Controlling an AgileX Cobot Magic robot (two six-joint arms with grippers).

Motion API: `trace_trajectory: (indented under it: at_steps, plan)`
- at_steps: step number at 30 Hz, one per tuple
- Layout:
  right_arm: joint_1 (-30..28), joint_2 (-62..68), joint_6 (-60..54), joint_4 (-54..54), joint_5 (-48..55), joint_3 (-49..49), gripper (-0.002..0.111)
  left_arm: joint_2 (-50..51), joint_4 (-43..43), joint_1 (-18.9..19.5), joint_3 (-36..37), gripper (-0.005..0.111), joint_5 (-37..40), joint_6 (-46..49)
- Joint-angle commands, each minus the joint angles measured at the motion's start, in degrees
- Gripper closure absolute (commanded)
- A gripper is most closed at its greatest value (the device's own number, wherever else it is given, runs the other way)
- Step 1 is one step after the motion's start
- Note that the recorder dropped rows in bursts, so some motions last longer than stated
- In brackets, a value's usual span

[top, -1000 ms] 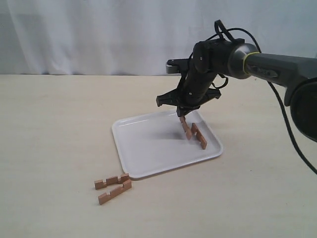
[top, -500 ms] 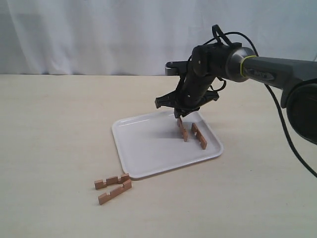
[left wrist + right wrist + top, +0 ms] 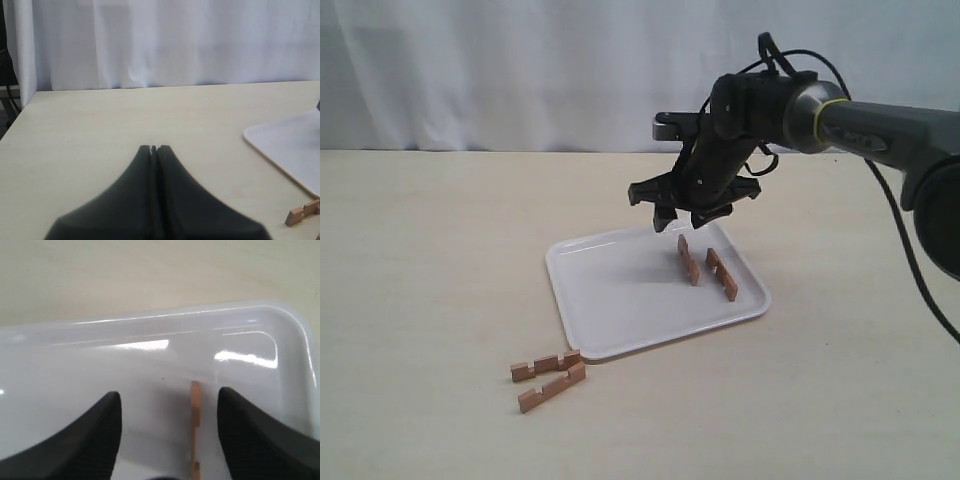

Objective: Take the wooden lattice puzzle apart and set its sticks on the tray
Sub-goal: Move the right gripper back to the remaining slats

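Note:
The white tray (image 3: 610, 300) lies mid-table. Two notched wooden sticks (image 3: 688, 260) (image 3: 722, 274) rest side by side on its right part. Two more sticks (image 3: 545, 366) (image 3: 552, 387) lie on the table by the tray's near-left corner. The wooden lattice puzzle as a joined grid is not in view, only separate sticks. My right gripper (image 3: 682, 222) hovers open just above the tray's sticks, holding nothing. The right wrist view shows that gripper (image 3: 170, 400) with one stick (image 3: 195, 410) lying on the tray (image 3: 200, 315) below its spread fingers. My left gripper (image 3: 154, 148) is shut and empty over bare table.
A white curtain hangs behind the beige table. In the left wrist view the tray's corner (image 3: 290, 145) and one end of a loose stick (image 3: 302, 214) lie off to one side of the left gripper.
The right gripper has opened and let go of the stick it held. That stick now lies on the tray beside the other. The gripper has risen a little.

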Motion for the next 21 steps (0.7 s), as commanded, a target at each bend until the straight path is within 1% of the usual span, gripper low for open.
trace_trajectory:
  at_steps: [1,5,8,11,15,21]
  plan:
    - [-0.05,-3.83,-0.97,5.06,5.44,-0.05,0.054,-0.03,-0.11,-0.51,0.1,0.107,-0.61,0.0]
    - [-0.05,-5.8,-4.84,6.5,12.99,-0.05,0.054,-0.03,-0.11,-0.51,0.1,0.107,-0.61,0.0]
    - [0.02,-6.34,-5.05,6.5,18.97,-0.05,0.058,-0.03,-0.11,-0.51,0.1,0.107,-0.61,0.0]
    - [0.02,-6.56,-7.4,6.8,18.97,0.56,0.062,-0.03,-0.11,-0.51,0.1,0.107,-0.61,0.0]
    - [0.08,-8.01,-7.83,8.9,18.97,3.66,0.062,-0.03,0.0,-0.5,0.1,0.107,-0.61,0.0]
    - [0.08,-10.74,-9.11,9.3,18.97,6.92,0.062,-0.03,0.0,-0.5,0.1,0.107,-0.61,0.0]
